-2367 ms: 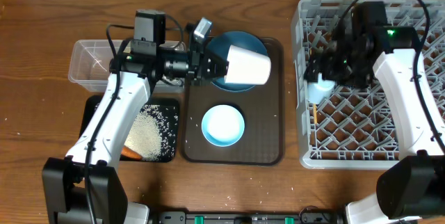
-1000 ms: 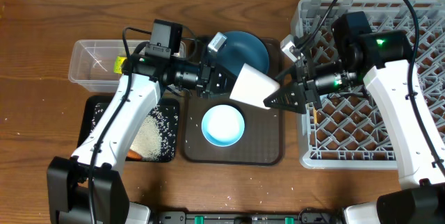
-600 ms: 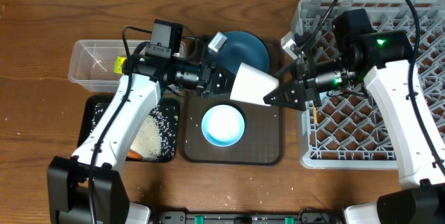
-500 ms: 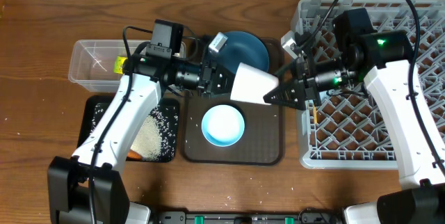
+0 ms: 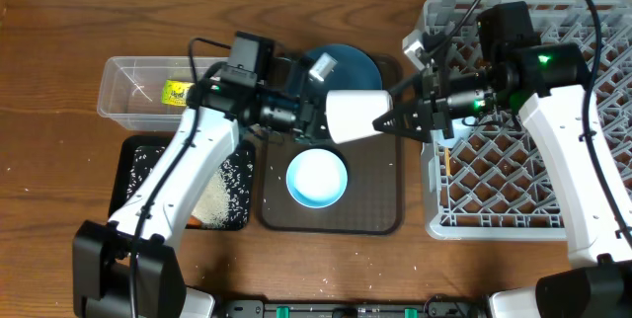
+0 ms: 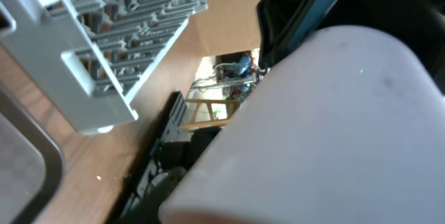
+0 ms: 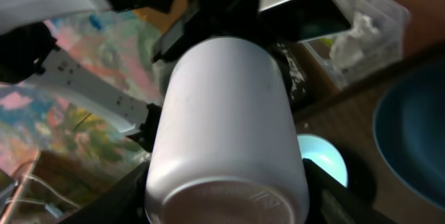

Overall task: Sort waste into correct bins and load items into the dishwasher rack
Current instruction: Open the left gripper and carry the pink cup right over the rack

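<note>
Cup (image 5: 354, 117): pale, lying sideways in mid-air above the brown tray (image 5: 385, 214), between the two arms; its base faces the right wrist camera.
Left tool (image 5: 314, 119): opening to let go of the cup's mouth end; its wrist view is filled by the cup wall, so finger contact itself is hidden.
Right tool (image 5: 395, 120): fingers spread on either side of the cup's base; they have closed on it.
Step in hand: looks like a hand-over of the cup toward the rack (image 5: 592, 221).
Done: rice (image 5: 209, 195) lies in the black tray (image 5: 131, 152), with an orange piece at its lower edge; a yellow-green wrapper (image 5: 178, 92) and tissue (image 7: 353, 43) sit in the clear tub (image 5: 120, 73); a pale item seems to be in the rack already, behind the right arm.
Left: cup into the rack; light blue cup (image 5: 317, 179) and blue plate (image 5: 348, 69) remain on the brown tray; a few grains lie loose on the counter (image 5: 59, 180).
Edges: the rack's near wall stands just beside the brown tray, so the cup must clear that rim.
Open room: the rack's lower half is free of items; bare counter lies left of the bins.
</note>
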Action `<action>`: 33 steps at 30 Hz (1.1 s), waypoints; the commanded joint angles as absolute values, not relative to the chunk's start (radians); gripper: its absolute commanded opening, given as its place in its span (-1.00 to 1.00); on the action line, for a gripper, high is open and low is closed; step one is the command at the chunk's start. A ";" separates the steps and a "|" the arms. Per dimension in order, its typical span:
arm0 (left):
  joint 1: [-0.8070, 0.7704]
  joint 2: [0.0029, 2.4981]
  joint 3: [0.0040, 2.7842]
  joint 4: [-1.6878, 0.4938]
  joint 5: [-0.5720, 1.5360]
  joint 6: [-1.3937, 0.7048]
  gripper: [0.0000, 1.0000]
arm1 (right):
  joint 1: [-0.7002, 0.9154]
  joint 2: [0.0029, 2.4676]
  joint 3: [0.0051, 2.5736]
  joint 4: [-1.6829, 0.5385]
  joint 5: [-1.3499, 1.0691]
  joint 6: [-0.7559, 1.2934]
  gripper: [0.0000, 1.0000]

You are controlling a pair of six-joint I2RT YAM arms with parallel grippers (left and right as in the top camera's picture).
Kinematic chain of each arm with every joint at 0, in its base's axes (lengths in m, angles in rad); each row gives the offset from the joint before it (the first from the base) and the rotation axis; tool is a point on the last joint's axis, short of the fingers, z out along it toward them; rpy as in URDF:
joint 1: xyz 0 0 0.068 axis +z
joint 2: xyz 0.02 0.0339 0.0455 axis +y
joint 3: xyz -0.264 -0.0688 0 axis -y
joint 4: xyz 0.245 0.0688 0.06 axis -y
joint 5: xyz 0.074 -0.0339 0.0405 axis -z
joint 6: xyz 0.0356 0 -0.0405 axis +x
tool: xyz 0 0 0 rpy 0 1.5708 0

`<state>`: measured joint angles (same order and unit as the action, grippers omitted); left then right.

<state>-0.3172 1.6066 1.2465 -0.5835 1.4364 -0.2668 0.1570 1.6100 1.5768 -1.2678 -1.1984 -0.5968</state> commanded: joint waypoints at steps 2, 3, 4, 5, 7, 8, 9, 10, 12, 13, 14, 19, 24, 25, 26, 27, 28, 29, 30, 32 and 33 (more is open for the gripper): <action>-0.329 1.606 1.251 -0.591 1.364 -0.258 -0.10 | 0.108 1.600 1.591 -1.253 -1.067 -0.494 0.02; -0.329 1.606 1.251 -0.591 1.352 -0.258 -0.09 | 0.097 1.596 1.591 -1.253 -1.047 -0.472 0.01; -0.329 1.606 1.251 -0.591 1.341 -0.258 -0.08 | 0.086 1.592 1.591 -1.253 -1.029 -0.450 0.00; -0.329 1.606 1.251 -0.591 1.333 -0.258 -0.07 | 0.075 1.586 1.591 -1.253 -1.010 -0.428 -0.04; -0.329 1.606 1.251 -0.591 1.314 -0.258 -0.07 | 0.047 1.569 1.591 -1.253 -0.936 -0.355 -0.09; -0.329 1.606 1.251 -0.591 1.309 -0.258 -0.07 | 0.031 1.557 1.591 -1.255 -0.878 -0.303 -0.10; -0.329 1.606 1.251 -0.592 1.303 -0.258 -0.06 | 0.015 1.545 1.591 -1.261 -0.810 -0.249 -0.11; -0.329 1.606 1.251 -0.595 1.291 -0.258 -0.06 | -0.002 1.531 1.591 -1.270 -0.738 -0.194 -0.11; -0.329 1.606 1.251 -0.603 1.271 -0.258 -0.06 | -0.027 1.503 1.591 -1.299 -0.609 -0.117 -0.10; -0.329 1.606 1.251 -0.610 1.253 -0.258 -0.06 | -0.039 1.484 1.591 -1.322 -0.526 -0.076 -0.10; -0.329 1.606 1.251 -0.618 1.234 -0.258 -0.06 | -0.049 1.465 1.591 -1.345 -0.438 -0.035 -0.10; -0.329 1.606 1.251 -0.672 1.120 -0.258 -0.06 | -0.073 1.390 1.591 -1.449 -0.115 0.150 -0.12; -0.329 1.606 1.251 -0.728 1.015 -0.247 -0.06 | -0.072 1.375 1.584 -1.524 0.039 0.245 -0.15; -0.329 1.606 1.251 -0.735 0.999 -0.247 -0.06 | -0.072 1.375 1.574 -1.524 0.058 0.258 -0.14; -0.329 1.606 1.251 -0.747 0.980 -0.246 -0.06 | -0.072 1.375 1.561 -1.517 0.078 0.272 -0.14; -0.329 1.606 1.251 -0.756 0.971 -0.243 -0.06 | -0.073 1.375 1.546 -1.506 0.092 0.278 -0.12; -0.329 1.606 1.251 -0.760 0.970 -0.242 -0.06 | -0.073 1.375 1.531 -1.493 0.099 0.278 -0.11; -0.329 1.606 1.251 -0.763 0.970 -0.242 -0.06 | -0.073 1.376 1.513 -1.478 0.102 0.278 -0.09; -0.329 1.606 1.251 -0.764 0.970 -0.242 -0.06 | -0.074 1.377 1.497 -1.465 0.104 0.278 -0.08; -0.329 1.606 1.251 -0.766 0.970 -0.243 -0.06 | -0.074 1.377 1.456 -1.429 0.113 0.277 -0.06; -0.329 1.606 1.251 -0.766 0.970 -0.242 -0.06 | -0.074 1.377 1.439 -1.412 0.123 0.278 -0.04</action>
<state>-0.3283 1.6085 1.2465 -0.7601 0.9947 -0.2607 -0.0681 1.3735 1.4807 -1.4338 0.0578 0.2417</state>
